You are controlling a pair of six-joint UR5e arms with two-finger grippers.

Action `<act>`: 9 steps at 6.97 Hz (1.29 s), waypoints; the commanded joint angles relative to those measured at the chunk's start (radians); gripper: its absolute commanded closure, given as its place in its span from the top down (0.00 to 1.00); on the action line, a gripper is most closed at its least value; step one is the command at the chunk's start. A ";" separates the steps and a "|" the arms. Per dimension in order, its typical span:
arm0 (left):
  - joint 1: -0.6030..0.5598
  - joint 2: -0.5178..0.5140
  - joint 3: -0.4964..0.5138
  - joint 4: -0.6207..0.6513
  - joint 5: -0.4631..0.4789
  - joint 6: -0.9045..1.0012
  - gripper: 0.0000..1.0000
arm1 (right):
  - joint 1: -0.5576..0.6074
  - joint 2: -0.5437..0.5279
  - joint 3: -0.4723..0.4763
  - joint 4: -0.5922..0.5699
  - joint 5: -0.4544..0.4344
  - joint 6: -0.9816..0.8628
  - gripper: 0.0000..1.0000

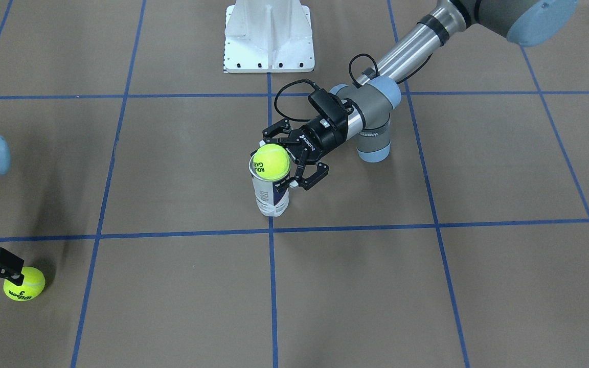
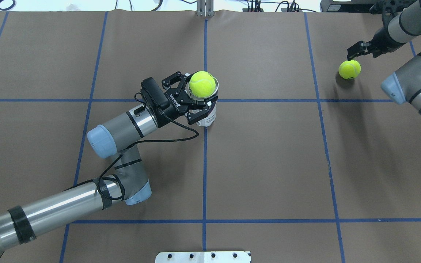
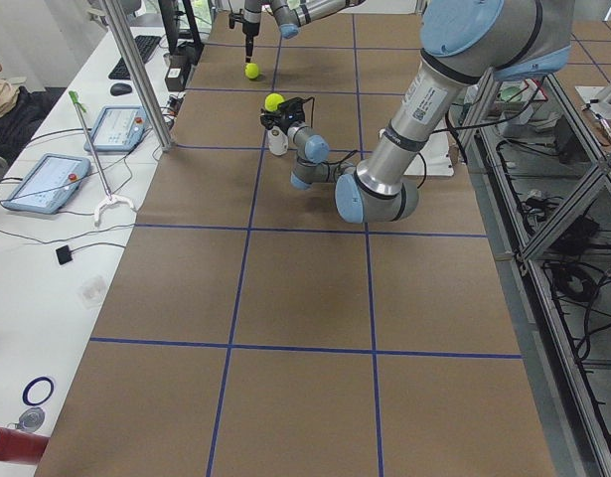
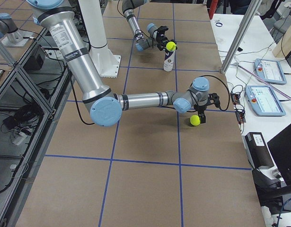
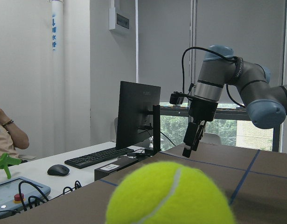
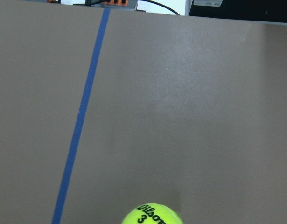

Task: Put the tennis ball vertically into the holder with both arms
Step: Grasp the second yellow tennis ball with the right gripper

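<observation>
- One yellow-green tennis ball (image 2: 202, 83) sits on the metal-rimmed mouth of the upright white printed holder (image 1: 272, 197), protruding.
- Left gripper (image 2: 192, 98) spread apart around the holder.
- Second Wilson ball (image 1: 24, 284) on the counter (image 1: 427, 296); right gripper (image 2: 355, 51) state: open.

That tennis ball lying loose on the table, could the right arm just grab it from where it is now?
Probably yes. The right gripper hangs right beside the loose tennis ball, nothing lies between them, and the table around the ball is bare.
</observation>
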 commanded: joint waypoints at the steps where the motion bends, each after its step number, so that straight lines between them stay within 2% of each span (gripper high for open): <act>1: 0.000 0.000 0.001 0.000 0.000 0.000 0.92 | -0.037 -0.007 -0.003 0.002 -0.042 0.007 0.99; 4: 0.000 0.000 0.001 0.000 0.000 0.000 0.92 | -0.078 -0.013 -0.003 0.002 -0.120 0.008 0.99; 5: 0.000 0.000 0.002 0.000 0.000 0.000 0.92 | -0.088 -0.015 -0.003 0.001 -0.124 0.006 0.88; 6: 0.000 0.000 0.001 0.000 0.000 0.000 0.93 | -0.097 -0.018 -0.003 0.001 -0.124 0.006 0.70; 7: 0.000 0.000 0.001 0.000 0.000 0.000 0.93 | -0.098 -0.016 -0.003 -0.001 -0.124 0.006 0.38; 8: 0.000 0.000 0.001 0.000 0.000 0.000 0.93 | -0.098 -0.010 0.004 -0.001 -0.123 0.007 0.00; 9: 0.000 0.002 0.001 -0.002 -0.002 0.000 0.93 | -0.094 -0.001 0.023 -0.001 -0.117 0.009 0.00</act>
